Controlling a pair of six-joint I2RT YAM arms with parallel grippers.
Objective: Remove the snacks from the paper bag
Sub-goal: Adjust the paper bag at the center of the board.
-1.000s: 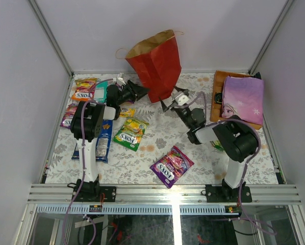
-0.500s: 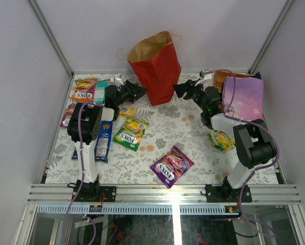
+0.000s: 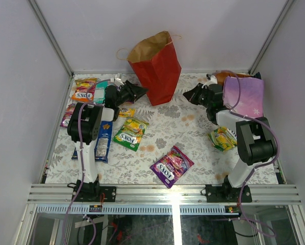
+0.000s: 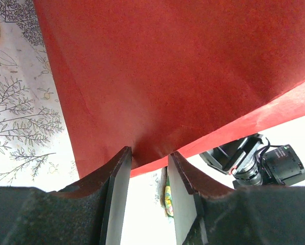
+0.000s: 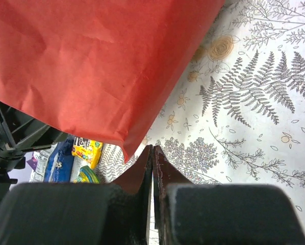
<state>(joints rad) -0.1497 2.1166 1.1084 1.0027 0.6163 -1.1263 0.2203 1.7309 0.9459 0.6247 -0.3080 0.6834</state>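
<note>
The paper bag [image 3: 157,66] stands at the back middle, red outside, with its brown mouth open upward. My left gripper [image 3: 144,92] reaches it from the left. In the left wrist view its jaws [image 4: 148,153] pinch the bag's [image 4: 168,66] bottom edge. My right gripper [image 3: 189,96] is to the right of the bag, apart from it and shut on nothing; its tips [image 5: 152,149] sit just off the bag's [image 5: 91,66] lower corner. Snacks lie on the table: an orange packet [image 3: 83,94], a green packet [image 3: 130,133], a purple packet [image 3: 171,166], a long blue pack [image 3: 102,140] and a yellow-green packet [image 3: 222,139].
A lilac snowflake bag [image 3: 243,97] lies on a wooden tray [image 3: 217,81] at the back right. A teal pack [image 3: 100,91] and a small yellow packet [image 3: 126,112] lie beside the left arm. Grey walls close in on three sides.
My right arm has pulled back from the bag's base to the right, and its gripper has gone from open to shut. The bag has straightened up a little. The left gripper has stayed put.
</note>
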